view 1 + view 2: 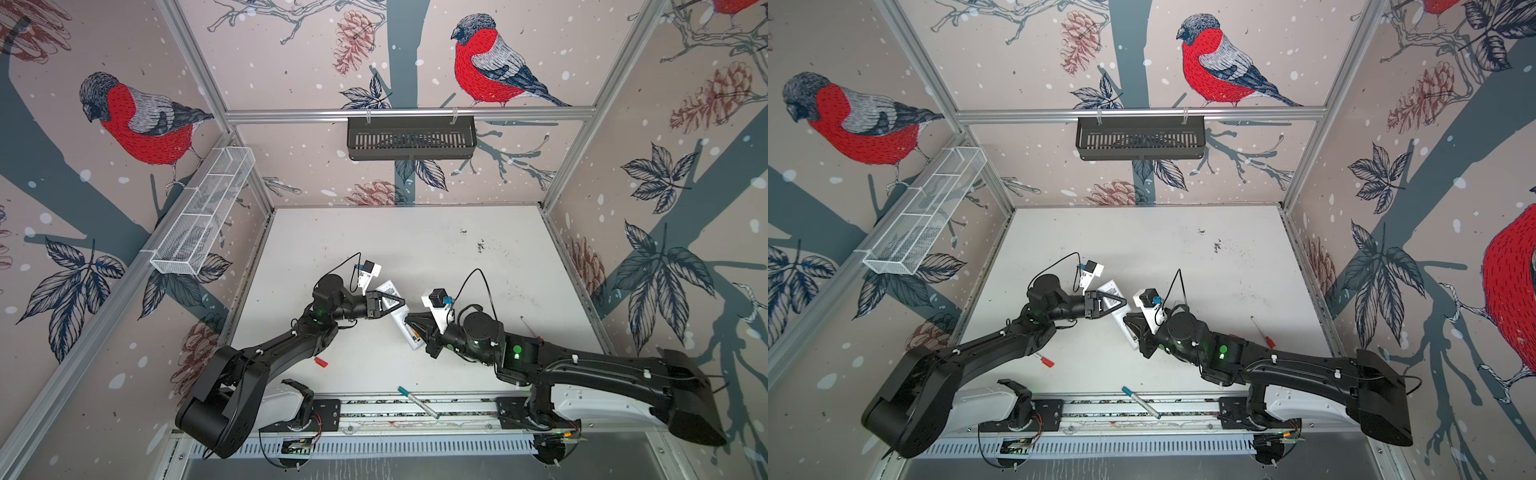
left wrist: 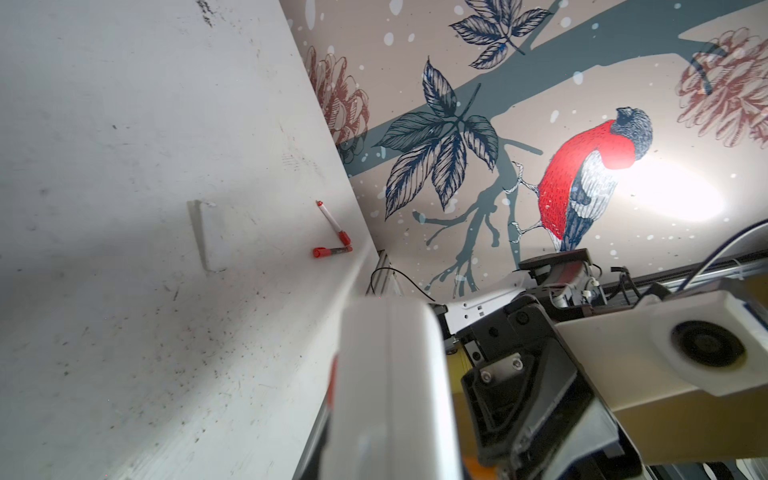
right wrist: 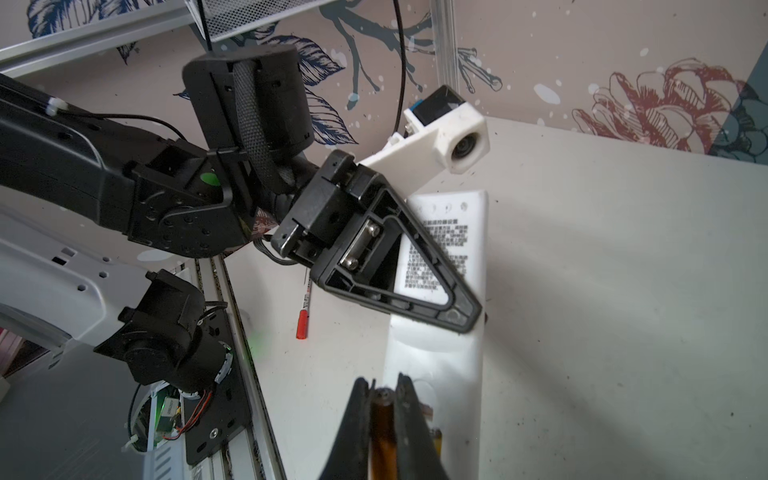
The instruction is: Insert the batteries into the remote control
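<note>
- Clamped flat across the label half of a slim white rectangular plastic remote control point(image 3: 440, 357), printed back facing up: the left pincer point(image 1: 400, 300), one finger above the casing and one below.
- Pinched between the narrow black fingers of the right pincer point(image 3: 384, 384): one small orange cylindrical battery point(image 3: 382, 432), poised at the remote's far end, just beyond the left pincer's tip.
- Just beside the right pincer, at the open bay: a second orange glint point(image 3: 428, 409), perhaps the other battery. Seated or not, impossible to tell.
- Well apart from both pincers on the scuffed white surface point(image 2: 104, 208): a pale flat rectangular panel point(image 2: 212, 237), likely the bay's cover.
- Remote held well above the surface.
- Step in hand, by the look of it: feeding a battery into the bay, with the remote steadied from the other end.
- Next move, as judged: line the battery up with its slot, press it down against the spring end, and let go only once it is lying flat. Firm left grip needed against the push.
</note>
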